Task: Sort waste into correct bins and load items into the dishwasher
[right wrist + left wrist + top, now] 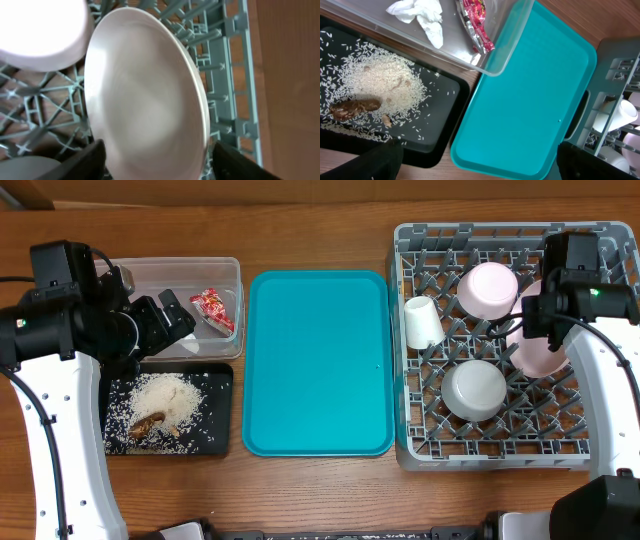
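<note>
My left gripper is open and empty, hovering over the near edge of the clear bin that holds a red wrapper and a crumpled white tissue. The black tray holds scattered rice and a brown food piece. My right gripper is open over the grey dish rack, its fingers either side of a pink plate standing on edge in the rack.
A teal tray lies bare between the bins and the rack. The rack also holds a white cup, a pink bowl and a grey bowl.
</note>
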Robot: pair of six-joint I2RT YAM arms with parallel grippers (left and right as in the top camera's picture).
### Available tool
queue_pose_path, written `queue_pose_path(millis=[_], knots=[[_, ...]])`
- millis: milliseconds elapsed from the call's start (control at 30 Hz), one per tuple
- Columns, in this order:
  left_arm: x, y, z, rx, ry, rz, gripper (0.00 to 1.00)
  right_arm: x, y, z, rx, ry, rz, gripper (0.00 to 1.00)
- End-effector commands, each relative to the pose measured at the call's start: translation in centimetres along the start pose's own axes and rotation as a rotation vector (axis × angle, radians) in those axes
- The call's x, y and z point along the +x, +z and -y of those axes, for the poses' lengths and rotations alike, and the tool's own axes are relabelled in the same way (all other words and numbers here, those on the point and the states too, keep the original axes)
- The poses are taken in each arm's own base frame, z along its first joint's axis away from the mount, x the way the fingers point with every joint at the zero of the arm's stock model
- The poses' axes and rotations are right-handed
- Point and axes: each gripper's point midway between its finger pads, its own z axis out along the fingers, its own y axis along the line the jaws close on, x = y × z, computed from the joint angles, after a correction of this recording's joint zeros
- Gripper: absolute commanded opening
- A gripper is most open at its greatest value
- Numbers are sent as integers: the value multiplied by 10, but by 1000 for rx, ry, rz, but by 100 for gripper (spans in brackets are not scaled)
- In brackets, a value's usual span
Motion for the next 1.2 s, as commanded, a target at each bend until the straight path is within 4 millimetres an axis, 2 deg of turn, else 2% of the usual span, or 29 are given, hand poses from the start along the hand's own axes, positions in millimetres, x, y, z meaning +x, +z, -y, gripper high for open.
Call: queue_pose_path(millis=[0,67,167,233,267,300,333,367,467,500,1167], knots=[[-1,-4,4,13,4,12,100,-10,-4,-1,-18,27,47,78],[-1,-4,4,13,4,12,100,-24,-12,4,-13,50,95,86],[-1,-4,4,13,4,12,100,-39,-21,0,-59,65,147,88],[-1,-4,4,13,4,12,100,-50,-29,-22,-206,63,194,89],[-1,-4,4,13,4,12,100,-56,-36,-40,-316,56,222,89],[-1,-4,4,13,4,12,100,-60,-43,-55,-412,49,245,91],[-1,-4,4,13,4,12,100,-64,-53,-71,-520,41,271,99],[-1,-4,4,13,4,12,100,-68,-64,-87,-636,30,299,100],[-1,-4,4,13,4,12,100,-78,-101,-119,-904,-3,381,100],[-1,-4,4,13,4,12,100,-78,-106,-122,-940,-9,388,100],[-1,-4,4,13,4,12,100,-75,-106,-124,-951,-10,376,100]])
